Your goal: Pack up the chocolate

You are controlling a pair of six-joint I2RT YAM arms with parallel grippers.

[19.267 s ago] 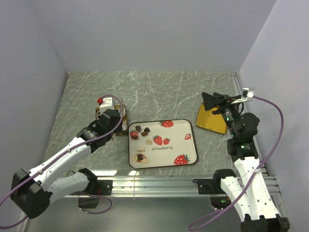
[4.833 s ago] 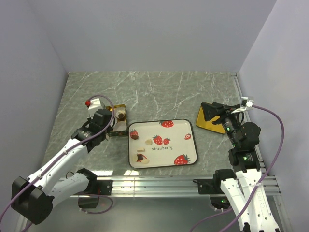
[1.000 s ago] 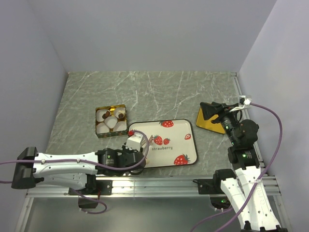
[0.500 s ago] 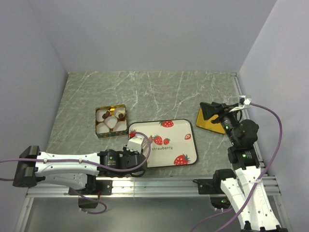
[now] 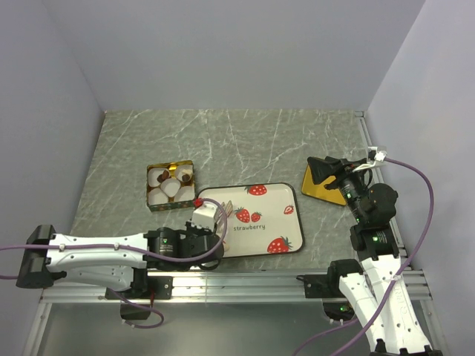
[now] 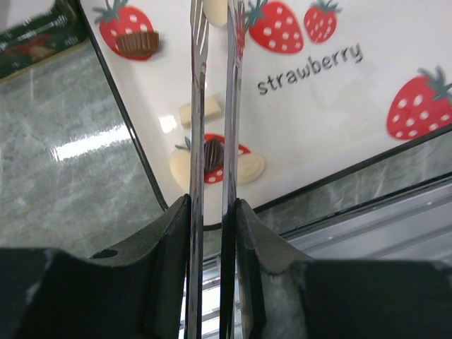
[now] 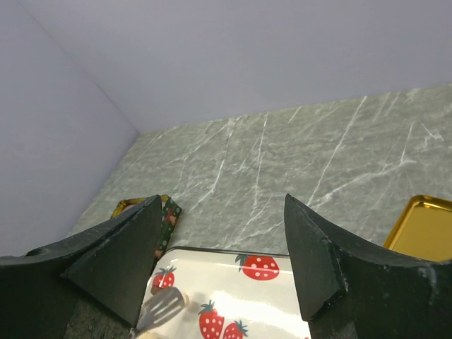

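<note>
My left gripper [image 6: 212, 205] is shut on a pair of metal tongs [image 6: 212, 85] over the left part of the strawberry tray [image 5: 274, 222]. In the left wrist view the tong blades run close together, and their tips reach a cream-white chocolate [image 6: 215, 10] at the top edge. I cannot tell whether they pinch it. Other chocolate lies on the tray: a dark cup-shaped lump [image 6: 137, 44], a white square [image 6: 200, 113], a dark lump [image 6: 213, 152] and cream ovals [image 6: 248, 168]. My right gripper [image 7: 220, 201] hangs open and empty, high above the gold lid [image 5: 326, 187].
The gold tin [image 5: 170, 185] with white paper cups stands just beyond the tray's left corner, and some cups hold dark lumps. The metal rail [image 5: 245, 278] runs along the near table edge. Walls close in on the left, back and right.
The tong blades have squeezed closer together in my left gripper. The left wrist has shifted right and toward the near table edge, over the tray. The right arm has not moved.
</note>
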